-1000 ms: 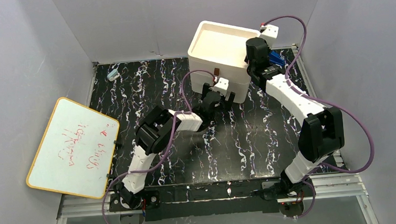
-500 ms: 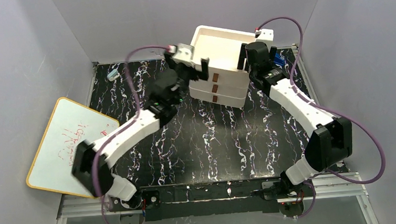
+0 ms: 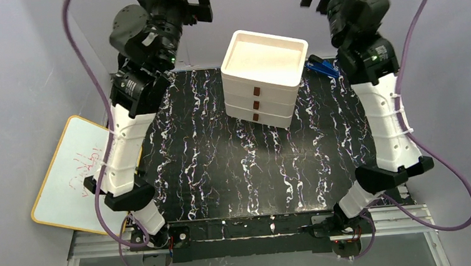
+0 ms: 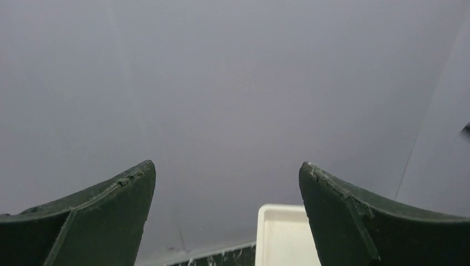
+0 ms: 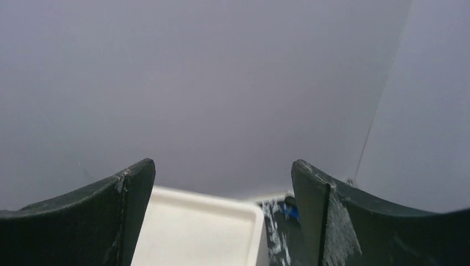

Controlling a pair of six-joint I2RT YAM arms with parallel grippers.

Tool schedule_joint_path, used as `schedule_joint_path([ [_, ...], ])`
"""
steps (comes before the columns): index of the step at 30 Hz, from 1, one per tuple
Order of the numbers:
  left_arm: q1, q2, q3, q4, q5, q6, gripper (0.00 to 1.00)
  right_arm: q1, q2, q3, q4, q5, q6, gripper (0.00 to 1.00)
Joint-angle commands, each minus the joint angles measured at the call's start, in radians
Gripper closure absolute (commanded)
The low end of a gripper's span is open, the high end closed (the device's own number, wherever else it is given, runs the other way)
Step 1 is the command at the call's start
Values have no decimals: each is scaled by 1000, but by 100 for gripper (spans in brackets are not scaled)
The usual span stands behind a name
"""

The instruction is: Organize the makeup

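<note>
The left gripper (image 4: pixel 226 164) and the right gripper (image 5: pixel 223 162) are held high, jaws spread wide and empty; a white three-drawer box with brown handles (image 3: pixel 275 108) is seen between them.

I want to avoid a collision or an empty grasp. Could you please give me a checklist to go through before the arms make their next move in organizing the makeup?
1. Left claw open and empty: ok.
2. Right claw open and empty: ok.
3. Both arms high above the white drawer box, not touching it: ok.
4. A drawer open to receive items: not ok, the drawer fronts in view look shut.
5. Makeup located: cannot tell, none shows in any view.
6. Top tray of the box free: ok, it looks bare.
</note>
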Motion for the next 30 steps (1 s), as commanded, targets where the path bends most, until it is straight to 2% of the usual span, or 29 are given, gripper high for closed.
schedule_joint_path([
  [1, -7, -6, -62, -214, -77, 53, 1, 9, 86, 258, -229, -14, -31, 1],
  [3, -8, -46, -166, -167, -98, 63, 2, 11, 4, 84, -183, -25, -21, 1],
  [5, -6, -76, -240, -116, -93, 88, 1, 13, -35, -1, -175, 6, -17, 1],
  [12, -7, -95, -298, -18, -126, 97, 2, 13, -32, 13, -135, 70, -103, 1],
  [16, -7, -89, -304, -12, -127, 104, 2, 19, 18, 76, -189, 81, -108, 1],
  [20, -7, -90, -319, -3, -140, 129, 2, 21, -38, -27, -97, 50, -115, 1],
  [27, -7, -161, -459, 120, -127, 131, 1, 21, -42, -30, -81, 92, -141, 0],
  [30, -7, -164, -460, 100, -114, 127, 2, 21, -57, -50, -59, 101, -146, 0],
])
